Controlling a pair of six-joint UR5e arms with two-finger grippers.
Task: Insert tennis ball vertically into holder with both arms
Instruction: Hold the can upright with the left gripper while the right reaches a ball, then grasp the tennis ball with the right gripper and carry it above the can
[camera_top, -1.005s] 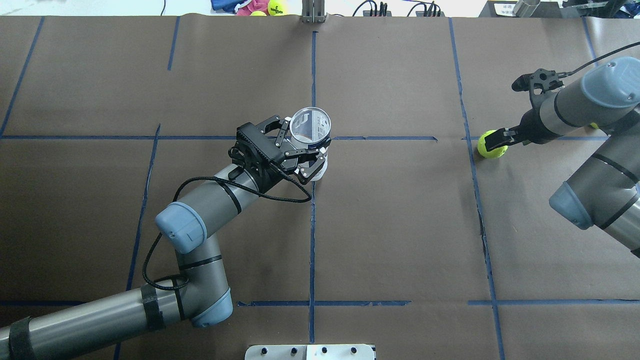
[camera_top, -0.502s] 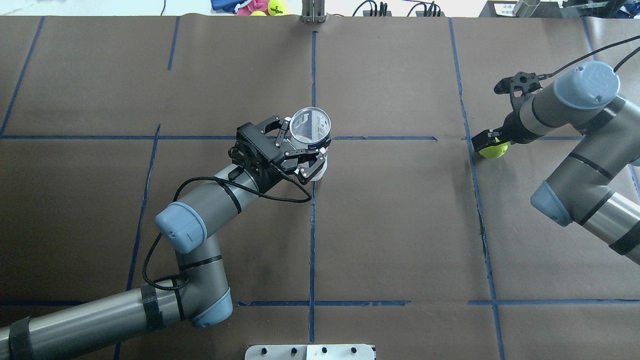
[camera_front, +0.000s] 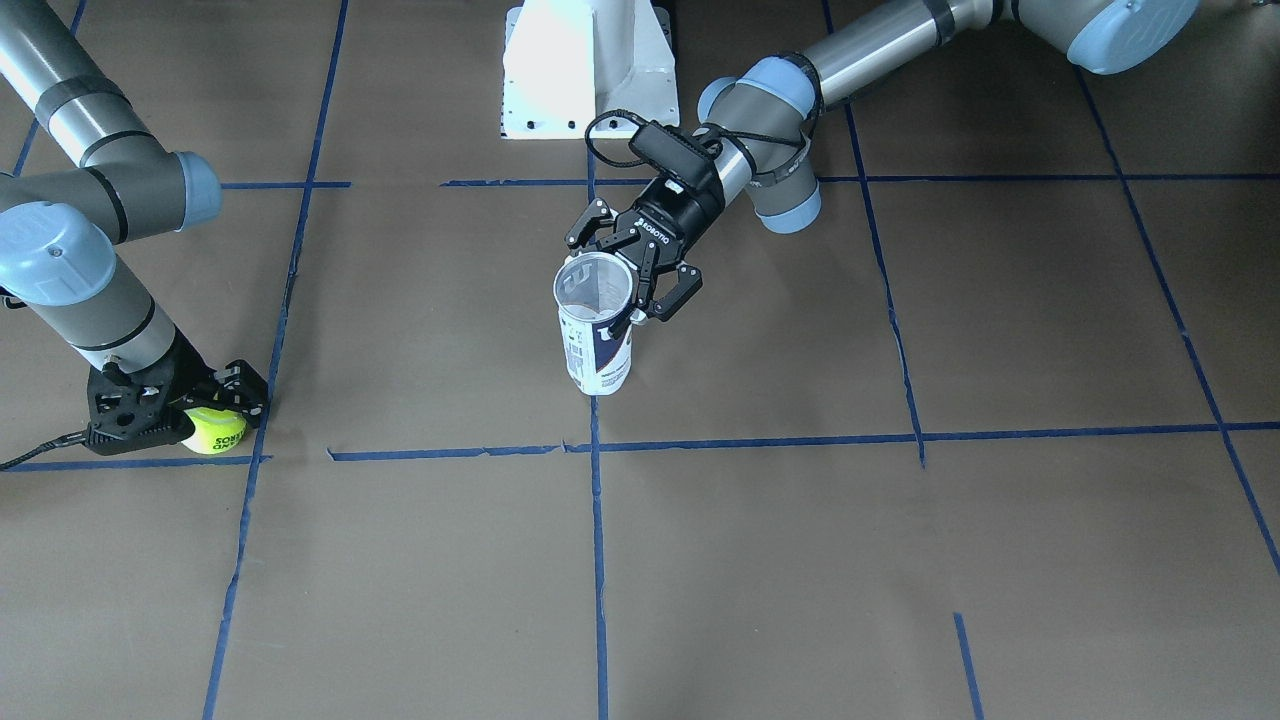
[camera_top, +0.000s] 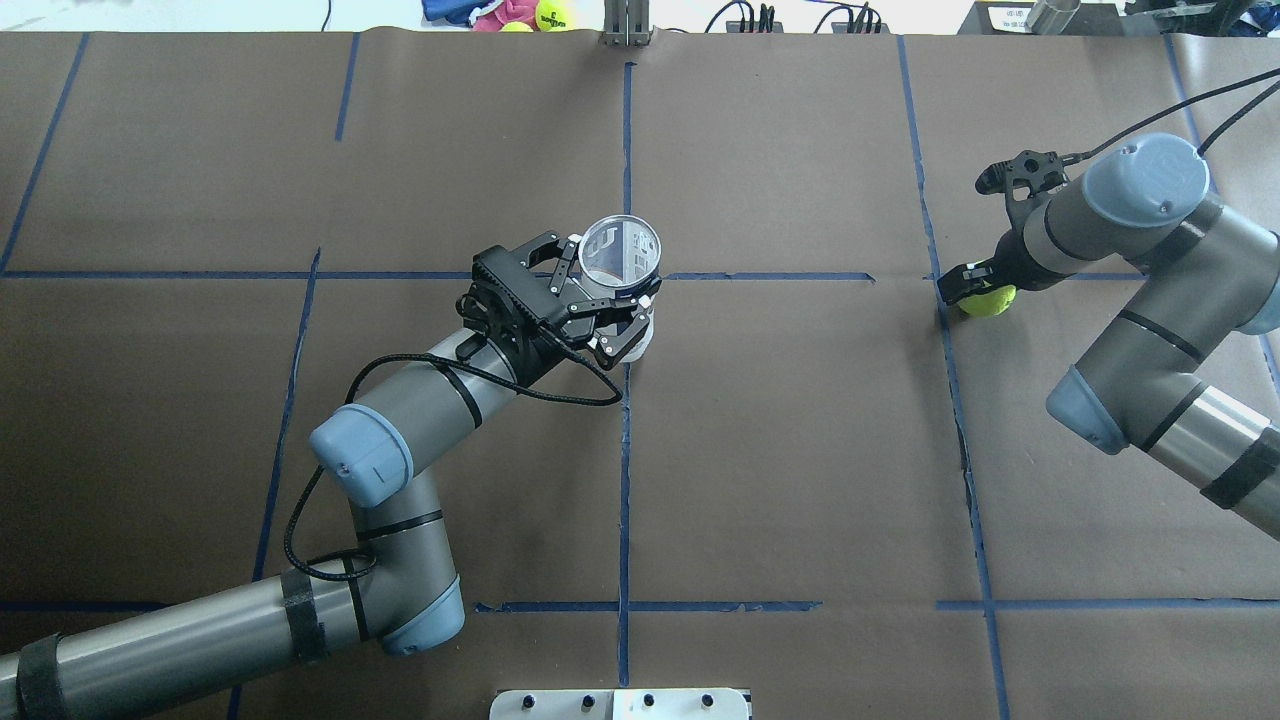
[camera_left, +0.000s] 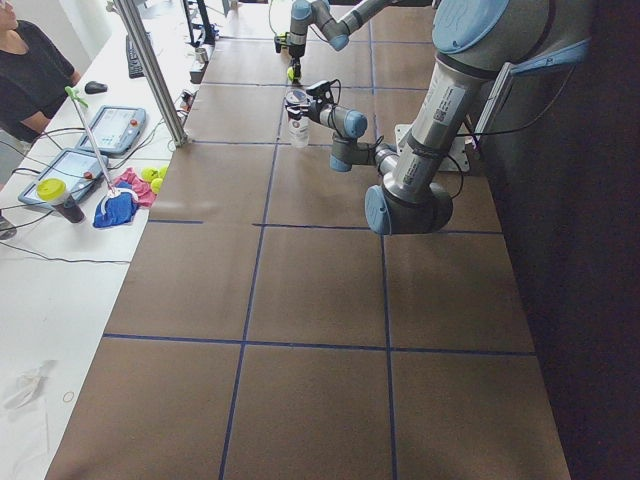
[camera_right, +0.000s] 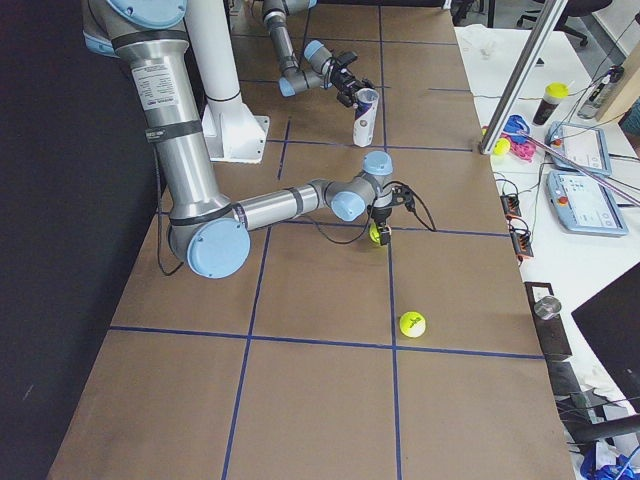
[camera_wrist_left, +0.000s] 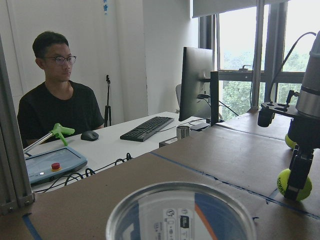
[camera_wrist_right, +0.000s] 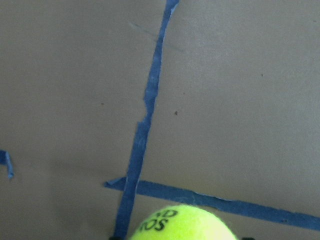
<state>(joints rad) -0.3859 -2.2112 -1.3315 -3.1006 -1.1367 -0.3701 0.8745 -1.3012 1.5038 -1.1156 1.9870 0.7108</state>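
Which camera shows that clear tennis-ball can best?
The front-facing view: the can stands upright, label and open mouth both visible. Overhead and left-wrist views show mainly its rim; side views show it tiny; right wrist, nothing.

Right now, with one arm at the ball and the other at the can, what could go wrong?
1. The right gripper straddles the tennis ball on the table; an off-centre squeeze might send it rolling away.
2. The ball looks barely narrower than the holder; dropped off-centre, it may catch the rim and bounce off, or jolt the holder in the left gripper.
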